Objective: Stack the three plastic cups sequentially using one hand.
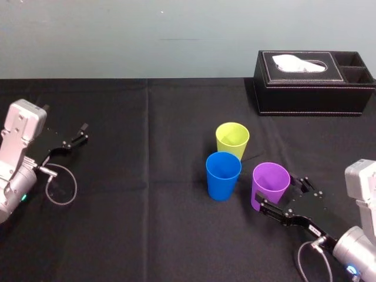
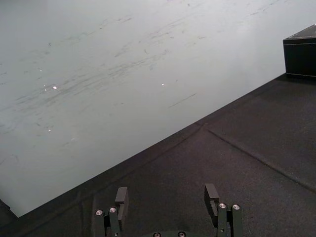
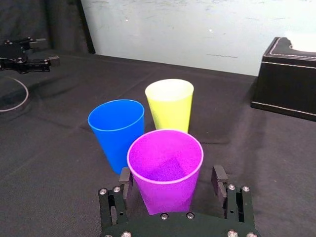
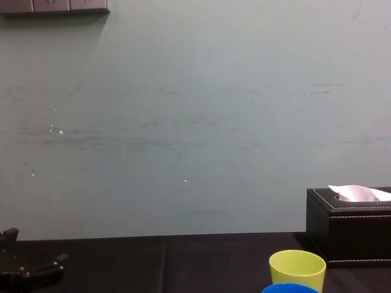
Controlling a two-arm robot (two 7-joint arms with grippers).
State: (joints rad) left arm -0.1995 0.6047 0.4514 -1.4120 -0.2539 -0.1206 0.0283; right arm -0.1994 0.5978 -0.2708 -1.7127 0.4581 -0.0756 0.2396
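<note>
My right gripper (image 3: 172, 177) sits low over the desk (image 1: 147, 235), on its right half toward the near edge, with the purple cup (image 3: 165, 168) standing upright between its jaws. The jaws are spread wide, wider than the cup. One finger is close beside the cup wall and the other has a clear gap, so I am straddling the cup rather than gripping it (its base rests on the cloth).

The blue cup (image 1: 223, 174) stands upright just beside the purple one, on the side toward the desk's left edge. The yellow-green cup (image 1: 232, 140) stands just behind the blue one, toward the far edge. All three have their mouths up and none is nested in another.

A black tissue box (image 1: 314, 82) sits at the far right corner, well apart from the cups.

My left gripper (image 2: 169, 197) rests near the left edge, its jaws open on nothing.
</note>
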